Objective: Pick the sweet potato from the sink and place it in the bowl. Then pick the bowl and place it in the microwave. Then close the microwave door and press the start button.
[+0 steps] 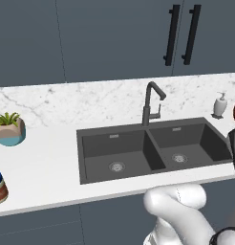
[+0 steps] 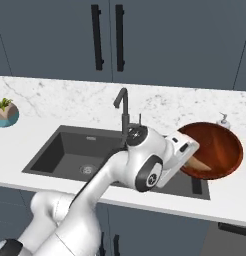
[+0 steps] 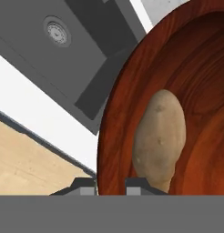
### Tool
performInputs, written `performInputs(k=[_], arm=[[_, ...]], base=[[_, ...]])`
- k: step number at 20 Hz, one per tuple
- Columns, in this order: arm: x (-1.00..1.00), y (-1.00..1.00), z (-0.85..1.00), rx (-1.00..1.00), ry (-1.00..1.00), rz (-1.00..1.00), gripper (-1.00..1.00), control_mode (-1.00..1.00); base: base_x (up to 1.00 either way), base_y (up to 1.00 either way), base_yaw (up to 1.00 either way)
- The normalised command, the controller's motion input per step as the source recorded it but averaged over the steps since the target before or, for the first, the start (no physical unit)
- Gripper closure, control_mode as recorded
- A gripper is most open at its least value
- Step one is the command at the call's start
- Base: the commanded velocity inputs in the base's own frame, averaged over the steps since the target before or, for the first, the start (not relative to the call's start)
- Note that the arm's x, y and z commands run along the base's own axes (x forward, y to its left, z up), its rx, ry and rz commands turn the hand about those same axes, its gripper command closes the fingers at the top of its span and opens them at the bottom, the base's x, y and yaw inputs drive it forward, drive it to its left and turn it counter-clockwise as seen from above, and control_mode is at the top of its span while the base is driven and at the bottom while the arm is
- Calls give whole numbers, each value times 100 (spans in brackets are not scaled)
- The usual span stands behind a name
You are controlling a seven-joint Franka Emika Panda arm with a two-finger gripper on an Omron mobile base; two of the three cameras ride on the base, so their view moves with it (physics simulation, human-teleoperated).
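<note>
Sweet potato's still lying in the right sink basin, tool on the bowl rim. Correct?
Not quite. The sweet potato lies inside the bowl, as the hand view shows; the sink basins in the left base view hold nothing. The tool is at the bowl rim, as you said.

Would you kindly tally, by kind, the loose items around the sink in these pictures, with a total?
Bowl: 1
Sweet potato (in the bowl): 1
Soap dispenser: 1
Potted plant: 1
Striped jar at the counter's left edge: 1
Total: 5
</note>
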Motion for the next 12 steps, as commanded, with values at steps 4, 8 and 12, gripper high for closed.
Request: performInputs(k=[4, 8, 12], arm=[[-77, 100, 100, 0, 0, 15, 100, -100], [-52, 99, 99, 0, 8, 12, 100, -100], [-26, 96, 90, 2, 21, 12, 100, -100]], base=[[0, 0, 0], [0, 0, 0], [0, 0, 0]])
